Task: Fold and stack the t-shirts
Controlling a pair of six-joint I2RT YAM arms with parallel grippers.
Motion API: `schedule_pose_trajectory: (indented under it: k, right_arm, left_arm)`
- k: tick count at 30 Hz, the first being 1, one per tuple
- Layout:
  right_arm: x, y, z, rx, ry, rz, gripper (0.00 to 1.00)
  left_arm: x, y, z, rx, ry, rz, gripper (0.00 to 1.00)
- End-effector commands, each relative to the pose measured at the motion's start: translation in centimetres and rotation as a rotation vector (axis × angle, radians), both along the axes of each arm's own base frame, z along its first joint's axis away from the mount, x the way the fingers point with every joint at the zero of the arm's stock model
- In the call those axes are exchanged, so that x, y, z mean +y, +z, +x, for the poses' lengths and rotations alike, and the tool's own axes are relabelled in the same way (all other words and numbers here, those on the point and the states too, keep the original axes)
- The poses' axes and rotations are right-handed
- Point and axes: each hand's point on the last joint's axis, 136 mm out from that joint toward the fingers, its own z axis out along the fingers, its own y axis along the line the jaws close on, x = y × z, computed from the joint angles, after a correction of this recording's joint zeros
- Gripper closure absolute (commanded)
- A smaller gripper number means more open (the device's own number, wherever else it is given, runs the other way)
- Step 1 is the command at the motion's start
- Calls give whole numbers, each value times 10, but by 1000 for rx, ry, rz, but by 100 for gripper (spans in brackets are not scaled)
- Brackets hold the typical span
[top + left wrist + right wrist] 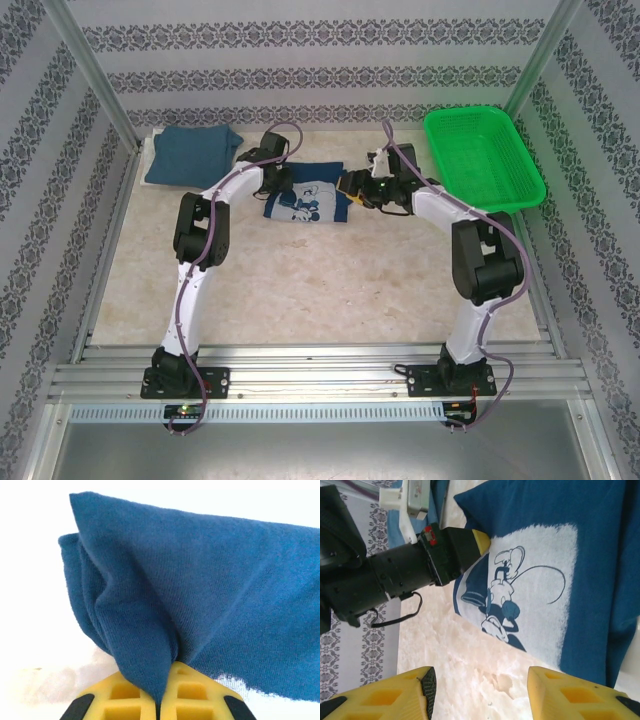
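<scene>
The dark navy t-shirt (307, 201) with a white cartoon print lies folded at the back middle of the table. My left gripper (283, 183) is at its left edge; in the left wrist view its yellow fingers (200, 695) are shut on a pinched fold of the navy cloth (210, 595). My right gripper (352, 187) hovers by the shirt's right edge, open, with bare table between its fingertips (480, 690) and the print (540, 590) just beyond. The lighter teal-blue t-shirt (192, 153) lies folded in the back left corner.
A green mesh basket (483, 155) stands at the back right, close behind the right arm. Patterned walls and metal posts enclose the table on three sides. The left gripper's body (420, 565) reaches across the right wrist view.
</scene>
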Motion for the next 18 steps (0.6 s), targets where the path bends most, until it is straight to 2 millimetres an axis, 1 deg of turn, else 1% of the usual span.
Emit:
schedule_pose_trajectory:
  k: [1, 4, 6, 8, 11, 18]
  right_arm:
    - [-3, 16, -9, -64, 12, 6, 48]
    - [-6, 15, -15, -69, 8, -3, 48]
    - [-8, 9, -16, -60, 4, -11, 48]
    - [-10, 3, -17, -45, 1, -12, 48]
    - [-12, -3, -17, -34, -3, -8, 49]
    - [-15, -17, -16, -6, -12, -14, 48]
  left_arm:
    - [1, -6, -12, 51, -20, 34, 100]
    - [-4, 43, 2, -54, -50, 17, 100]
    - [-2, 71, 9, -106, -70, 47, 100]
    - [2, 94, 15, -144, -98, 86, 100]
    - [11, 116, 22, -179, -117, 125, 100]
    - [38, 152, 32, -241, -135, 170, 100]
